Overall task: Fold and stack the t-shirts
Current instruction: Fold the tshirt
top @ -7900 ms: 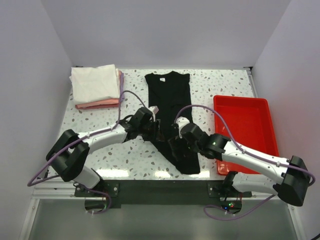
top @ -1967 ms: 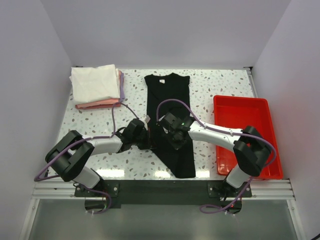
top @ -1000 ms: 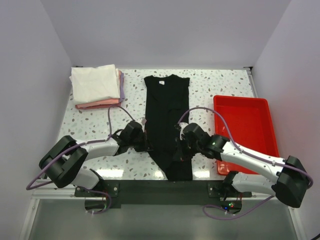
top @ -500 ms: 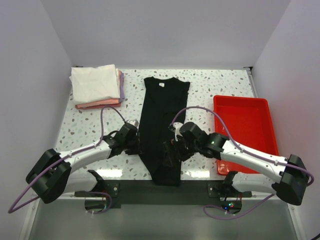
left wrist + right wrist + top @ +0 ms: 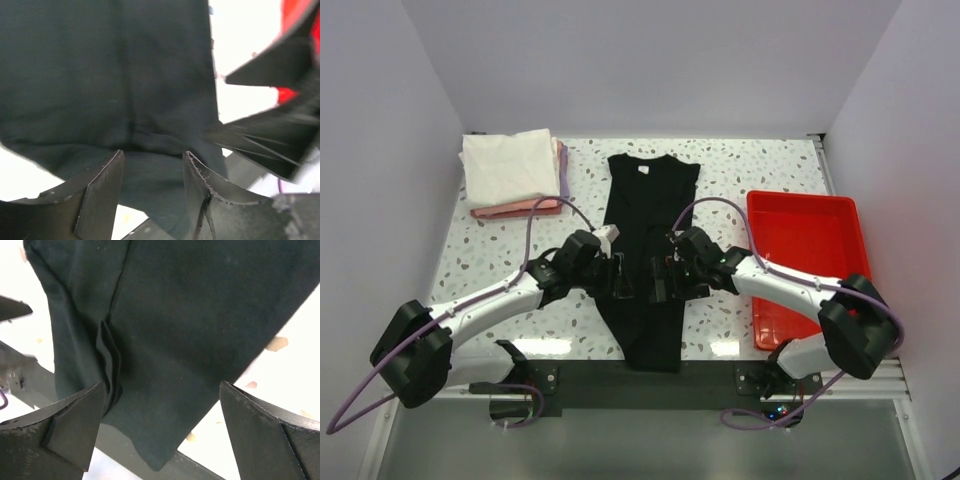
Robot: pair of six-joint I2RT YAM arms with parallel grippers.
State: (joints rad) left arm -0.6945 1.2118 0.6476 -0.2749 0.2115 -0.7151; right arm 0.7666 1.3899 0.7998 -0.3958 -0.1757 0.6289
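We find the left gripper (image 5: 152,160) and right gripper (image 5: 162,390) with jaws parted, the black t-shirt (image 5: 648,205) lying beneath both, ungripped.

One black t-shirt (image 5: 645,190), three folded shirts (image 5: 510,165) in a single stack, one red tray (image 5: 810,250), and two robot arms: left arm (image 5: 490,305), right arm (image 5: 780,290).

Top external: mounted high, on near side of black t-shirt (image 5: 645,260). Faced down and forward. Distant, wide view; whole shirt sat at frame centre.
Left wrist: hung just above shirt, very near. Looked down past own fingers (image 5: 100,195); cloth filled most of frame.
Right wrist: equally near, above same shirt. Own fingers (image 5: 70,430) sat at lower frame corners.
Shared: all three views covered shirt's near half; both wrist views reached its near end.
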